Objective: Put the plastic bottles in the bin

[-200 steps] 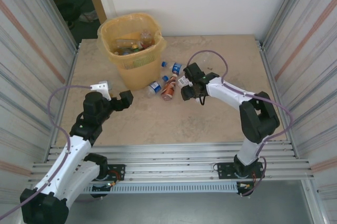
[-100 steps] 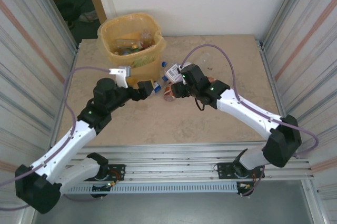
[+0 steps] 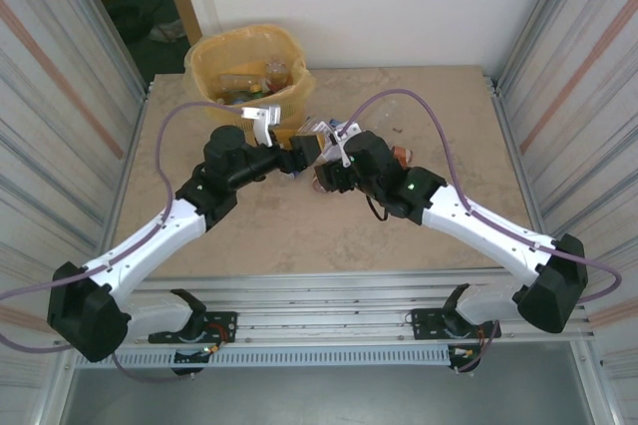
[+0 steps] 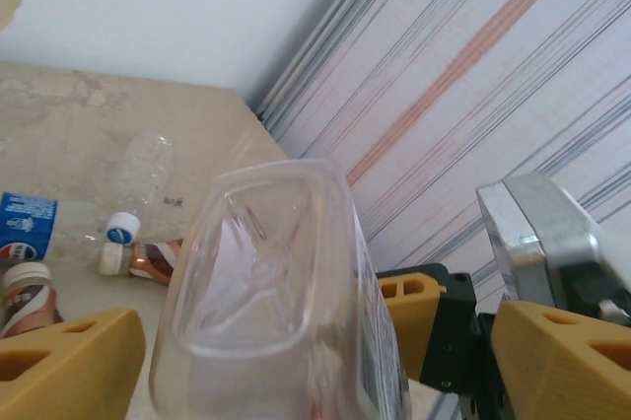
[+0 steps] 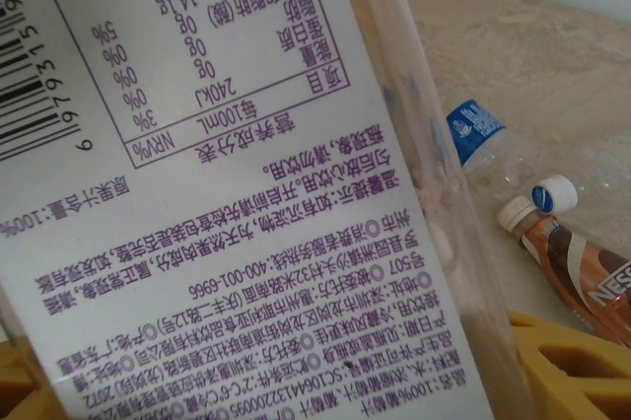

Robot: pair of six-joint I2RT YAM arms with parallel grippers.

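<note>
Right claw (image 5: pixel 296 385) clamps a clear, white-labelled square plastic bottle (image 5: pixel 246 193) near the yellow latticed plastic bin (image 3: pixel 244 76), left claw (image 4: pixel 314 366) wide astride its base; a brown-labelled bottle (image 5: pixel 577 267) and a blue-capped bottle (image 5: pixel 473 129) lie on the beige table (image 3: pixel 299 235) beyond.

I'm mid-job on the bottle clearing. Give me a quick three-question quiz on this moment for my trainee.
1. True or false: the right gripper holds a white-labelled bottle.
2. Where do the left gripper jaws stand? A) gripping a blue cap B) apart, either side of that bottle's base C) shut and empty
3. Fill in: the brown bottle with the white cap lies on the ____.
Key: 1 true; 2 B; 3 table.
</note>
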